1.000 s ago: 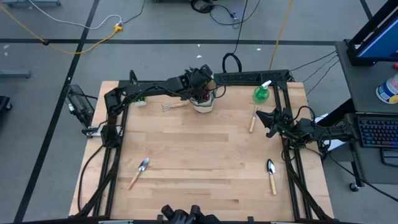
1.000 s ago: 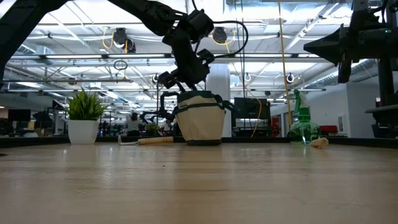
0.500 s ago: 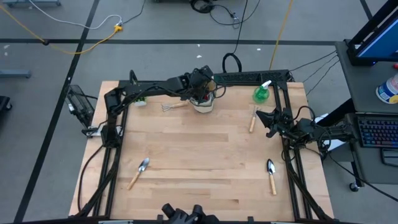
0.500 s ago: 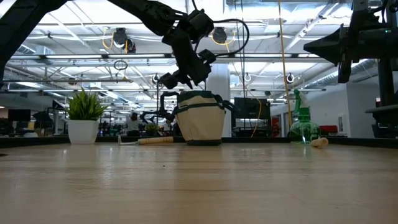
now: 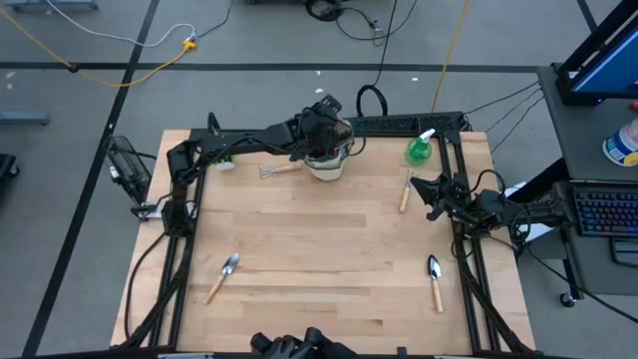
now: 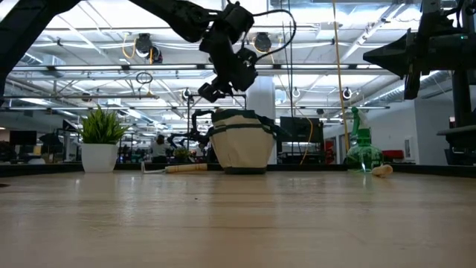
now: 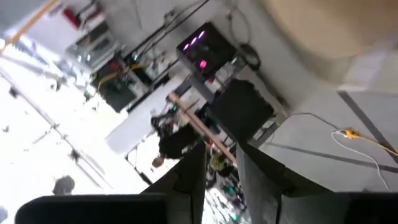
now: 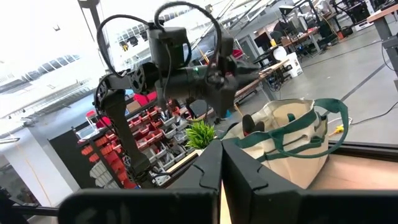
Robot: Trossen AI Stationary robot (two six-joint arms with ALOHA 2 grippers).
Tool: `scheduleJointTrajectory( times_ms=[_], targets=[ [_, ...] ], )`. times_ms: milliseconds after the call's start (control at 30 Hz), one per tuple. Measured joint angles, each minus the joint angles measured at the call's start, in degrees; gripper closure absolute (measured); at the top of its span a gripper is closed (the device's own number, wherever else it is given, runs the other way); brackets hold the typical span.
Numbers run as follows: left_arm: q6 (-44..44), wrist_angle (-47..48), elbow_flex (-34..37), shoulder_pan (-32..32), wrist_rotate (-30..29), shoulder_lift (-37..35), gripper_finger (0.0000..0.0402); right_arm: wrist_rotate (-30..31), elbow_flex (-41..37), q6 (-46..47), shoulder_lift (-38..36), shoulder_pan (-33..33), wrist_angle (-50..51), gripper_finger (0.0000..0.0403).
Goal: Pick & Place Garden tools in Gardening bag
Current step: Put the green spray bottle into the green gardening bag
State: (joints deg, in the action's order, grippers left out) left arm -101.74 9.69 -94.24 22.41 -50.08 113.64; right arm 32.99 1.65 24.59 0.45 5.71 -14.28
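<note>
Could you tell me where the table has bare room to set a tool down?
The wide middle of the table is bare, bordered by the two trowels in front and the gardening bag behind. Crowded: around the bag with the rake, and the spray bottle corner.

Left arm stretched from its base at the counter's (image 5: 299,249) left edge along the far side, wrist lifted and canted. Left end effector (image 6: 210,91) hanging in the air above the counter's far middle, pointed down and sideways, fingers (image 7: 186,180) parallel with a narrow gap, nothing visibly between them. Right arm folded low at the counter's right edge, forearm running inward toward the counter's middle. Right end effector (image 5: 419,186) raised off the counter near that edge, fingers (image 8: 211,165) drawn close together, nearly meeting, and empty.
</note>
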Motion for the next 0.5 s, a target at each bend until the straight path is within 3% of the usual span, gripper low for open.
scheduleJointTrajectory(
  times_ms=[100,233,367,500],
  targets=[
    [0.89,-1.63,-0.04,-0.31,-1.36,-0.67,0.0305,0.00,-0.02,0.01,0.00,0.00,-0.01,0.0403],
    [8.30,-2.34,-0.11,-1.10,-2.08,-2.88,0.0305,-0.02,-0.01,0.01,0.00,-0.01,-0.02,0.0403],
    [24.30,-0.20,-0.04,-1.65,-1.24,-6.60,0.0304,-0.07,0.00,0.01,0.00,-0.01,-0.28,0.0403],
    [42.61,7.80,-0.04,-2.23,2.53,-11.60,0.0304,0.00,0.00,0.01,0.02,-0.01,-0.69,0.0403]
  ],
)
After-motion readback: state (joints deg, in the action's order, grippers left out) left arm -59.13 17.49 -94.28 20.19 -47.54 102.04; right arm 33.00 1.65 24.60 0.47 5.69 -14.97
